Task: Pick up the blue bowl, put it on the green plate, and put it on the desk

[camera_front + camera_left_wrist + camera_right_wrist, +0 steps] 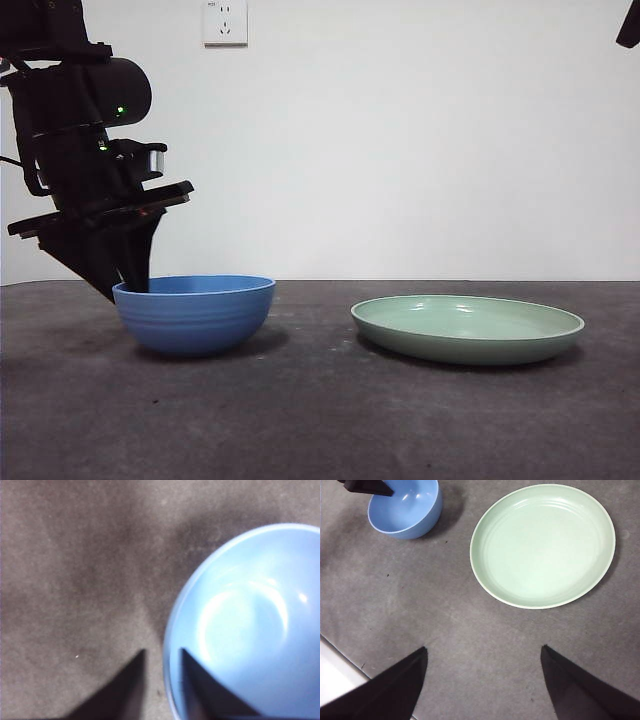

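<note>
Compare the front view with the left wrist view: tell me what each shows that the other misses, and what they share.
Only the front view shows the plate, empty and apart from the bowl, the wall socket and the whole left arm above the bowl's rim. Only the left wrist view shows the left hand straddling that rim, one jaw inside and one outside, and the bowl's empty inside. Both show the bowl standing on the desk.

Your left gripper [162, 655] reaches down at the blue bowl [195, 312], jaws slightly apart and straddling its rim: one jaw inside, one outside. Your right gripper [484, 652] hangs well above the desk, jaws spread wide, holding nothing.
</note>
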{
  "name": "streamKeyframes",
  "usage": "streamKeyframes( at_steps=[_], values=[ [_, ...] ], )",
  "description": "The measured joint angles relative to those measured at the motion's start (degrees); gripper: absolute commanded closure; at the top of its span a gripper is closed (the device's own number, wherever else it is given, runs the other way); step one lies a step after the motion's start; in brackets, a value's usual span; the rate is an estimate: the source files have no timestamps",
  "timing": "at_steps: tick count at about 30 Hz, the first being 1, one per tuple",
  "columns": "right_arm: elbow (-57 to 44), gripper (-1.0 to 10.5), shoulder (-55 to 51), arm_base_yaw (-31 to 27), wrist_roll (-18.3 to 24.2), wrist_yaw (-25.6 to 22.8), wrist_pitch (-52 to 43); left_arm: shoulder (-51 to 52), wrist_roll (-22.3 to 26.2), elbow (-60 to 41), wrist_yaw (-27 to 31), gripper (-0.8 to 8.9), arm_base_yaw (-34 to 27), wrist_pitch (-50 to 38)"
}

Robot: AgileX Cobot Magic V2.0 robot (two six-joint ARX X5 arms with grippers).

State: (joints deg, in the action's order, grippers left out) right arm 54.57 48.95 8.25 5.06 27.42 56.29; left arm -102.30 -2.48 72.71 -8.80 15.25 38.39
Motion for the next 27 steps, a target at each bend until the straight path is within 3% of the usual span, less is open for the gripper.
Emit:
streamKeyframes(
  at_steps=[17, 27],
  values=[
    [0.0, 5.8, 0.0, 0.0, 0.0, 0.0, 0.0, 0.0, -1.8, 0.2, -0.3, 7.97, 0.0, 0.0],
    [0.0, 5.8, 0.0, 0.0, 0.0, -0.1, 0.0, 4.2, -4.3, 1.7, -4.5, 7.98, 2.5, 0.3]
  ],
)
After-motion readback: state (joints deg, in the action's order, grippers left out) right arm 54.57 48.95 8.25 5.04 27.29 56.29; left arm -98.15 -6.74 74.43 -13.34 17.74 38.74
